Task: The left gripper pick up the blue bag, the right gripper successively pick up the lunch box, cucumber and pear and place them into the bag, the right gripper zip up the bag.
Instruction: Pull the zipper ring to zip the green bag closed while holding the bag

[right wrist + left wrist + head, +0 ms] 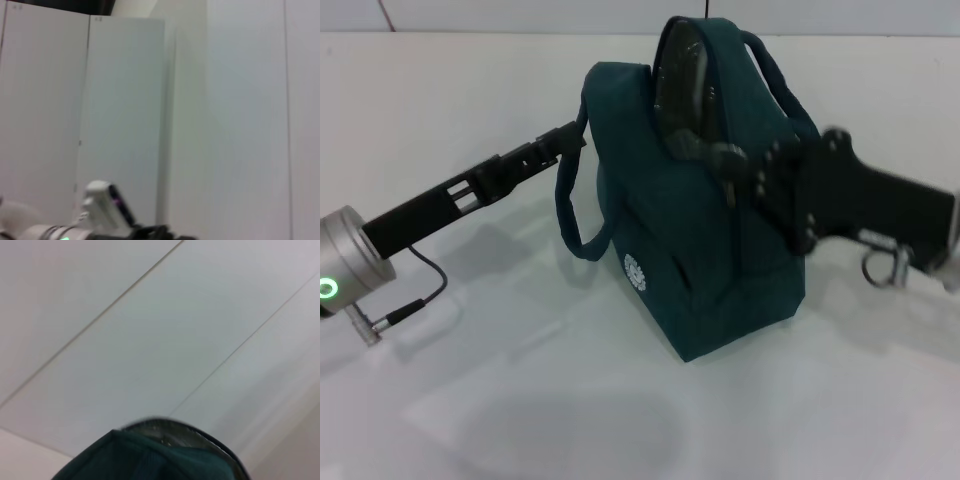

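Observation:
The blue bag (700, 260) stands upright in the middle of the white table, its lid flap raised so the silver lining (682, 70) shows. My left gripper (570, 138) reaches in from the left and is open beside the bag's near loop handle (568, 215) at its top end. From the right, my right gripper (728, 168) is shut on the bag's zipper pull and moves it along the opening. In the left wrist view the bag's top (150, 457) fills the lower edge. The lunch box, cucumber and pear are out of view.
The white table (520, 400) spreads around the bag. A thin black cable (420, 290) hangs from the left arm's silver section (345, 260). Both wrist views mostly show pale wall panels.

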{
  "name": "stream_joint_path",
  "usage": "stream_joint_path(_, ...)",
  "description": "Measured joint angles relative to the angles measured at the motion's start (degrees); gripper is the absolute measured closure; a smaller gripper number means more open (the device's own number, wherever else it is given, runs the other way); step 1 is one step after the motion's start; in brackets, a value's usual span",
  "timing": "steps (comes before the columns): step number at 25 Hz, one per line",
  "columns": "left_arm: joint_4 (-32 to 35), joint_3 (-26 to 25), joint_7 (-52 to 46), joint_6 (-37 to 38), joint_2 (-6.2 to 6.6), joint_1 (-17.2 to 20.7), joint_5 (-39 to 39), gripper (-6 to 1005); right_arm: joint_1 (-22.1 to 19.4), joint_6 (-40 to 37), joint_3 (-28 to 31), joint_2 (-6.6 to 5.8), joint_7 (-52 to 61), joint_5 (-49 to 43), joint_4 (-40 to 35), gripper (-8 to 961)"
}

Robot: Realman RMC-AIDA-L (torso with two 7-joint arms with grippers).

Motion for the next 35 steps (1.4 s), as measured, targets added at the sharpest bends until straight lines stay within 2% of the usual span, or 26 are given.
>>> stream_joint_path(4,0.2,-0.7,2.1,0.0,-0.01,0.5,-0.4,146,3.7,3.2,-0.1,0.09,-1.1,2.8,0.0,932)
stream_joint_path(8,0.3,-0.8,2.8,0.6,0.45,1.6,-0.2,118,8.2,5.5,-0.9,0.12,-1.1,3.8,0.2,931)
stream_joint_path(10,0.4,-0.8,3.7,0.7,0.63,2.8,-0.6,112,9.2,5.5,-1.9,0.11,-0.9,3.9,0.1,930)
stream_joint_path(15,3.5,-2.1,4.2,1.2,0.60,6.5,-2.4,116,9.5,5.7,-6.4,0.11,-1.1,4.0,-3.2,929)
stream_joint_path(19,4.1,-3.2,4.3,2.2,0.32,7.4,-2.6,120,9.6,5.8,-8.9,0.11,-1.2,5.2,-4.3,927)
stream_joint_path(26,4.2,-2.6,4.6,3.8,0.26,7.7,0.2,126,8.7,5.9,-10.2,0.11,-2.2,8.7,-3.2,925)
stream_joint_path(31,7.0,-3.0,5.5,6.4,0.41,9.8,0.4,130,8.4,5.9,-9.6,0.10,-2.7,9.7,-2.4,923)
stream_joint_path(35,8.9,-3.2,5.3,7.8,0.23,11.2,-0.8,133,10.2,6.5,-10.3,0.11,-2.8,9.7,-2.4,922)
